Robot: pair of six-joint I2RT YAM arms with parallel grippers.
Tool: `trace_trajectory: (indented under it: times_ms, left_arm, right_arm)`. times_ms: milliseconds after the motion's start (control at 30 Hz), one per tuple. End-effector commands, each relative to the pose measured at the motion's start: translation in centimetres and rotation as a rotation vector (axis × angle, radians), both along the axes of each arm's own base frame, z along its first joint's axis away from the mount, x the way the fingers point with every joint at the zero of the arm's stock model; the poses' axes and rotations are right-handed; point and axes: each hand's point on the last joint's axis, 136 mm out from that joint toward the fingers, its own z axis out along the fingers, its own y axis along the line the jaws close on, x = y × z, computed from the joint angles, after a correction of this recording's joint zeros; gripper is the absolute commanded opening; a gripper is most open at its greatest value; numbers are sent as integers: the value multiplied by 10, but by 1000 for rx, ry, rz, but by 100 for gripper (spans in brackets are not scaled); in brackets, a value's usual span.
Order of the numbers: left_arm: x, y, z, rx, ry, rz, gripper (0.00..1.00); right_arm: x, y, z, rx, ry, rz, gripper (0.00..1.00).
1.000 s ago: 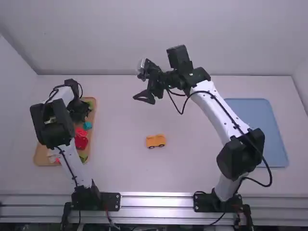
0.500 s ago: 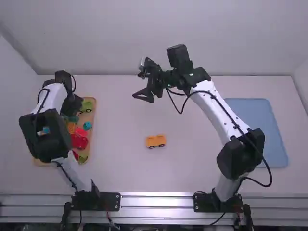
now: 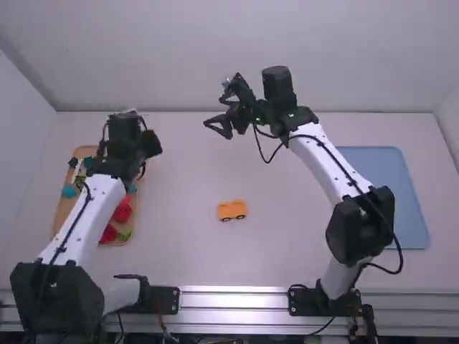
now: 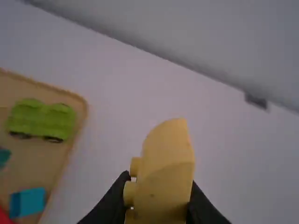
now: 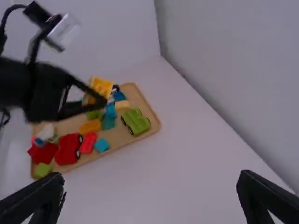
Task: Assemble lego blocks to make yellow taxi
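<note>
White walls (image 3: pixel 251 57) stand behind a white table (image 3: pixel 186 251), with one blue tray (image 3: pixel 387 193) on its right side and one wooden tray (image 3: pixel 86 152) on its left. In the high view you have two arms: your left arm (image 3: pixel 90 208) reaches over the wooden tray, your right arm (image 3: pixel 315 154) out over the far middle. One yellow-orange wheeled base (image 3: pixel 232 210), two of its wheels showing, rests upright on the table between them, well apart from both trays.

In the left wrist view, your left gripper (image 4: pixel 156 205) is closed on one yellow block (image 4: pixel 166 172), at least two studs showing on its side. Beyond it you can count one green car (image 4: pixel 41 119) in the wooden tray, and two blue-green blocks, one cut off.

In the right wrist view, your right gripper (image 5: pixel 152 196) is spread wide with nothing between its fingers. Across from it, one red car (image 5: pixel 68 149) sits among the tray's blocks.

I judge you're on the step of bringing a body piece to the base. Next, you'd likely carry the block over, turn its studs upright, line it up and press down while the right gripper steadies the base.
</note>
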Motion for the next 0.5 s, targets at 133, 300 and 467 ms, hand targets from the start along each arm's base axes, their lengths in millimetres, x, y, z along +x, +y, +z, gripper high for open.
trace_trajectory:
  times_ms: [133,300,467]
  left_arm:
    - [-17,-79,-2,115,-155,-545,4]
    - [-24,-111,0,136,-287,-752,3]
    - [-27,-125,1,140,-329,-799,2]
  right_arm:
    - [-15,-12,-36,132,246,67,99]
    - [-34,-19,-52,215,354,151,99]
    - [-41,-20,-60,233,399,169,99]
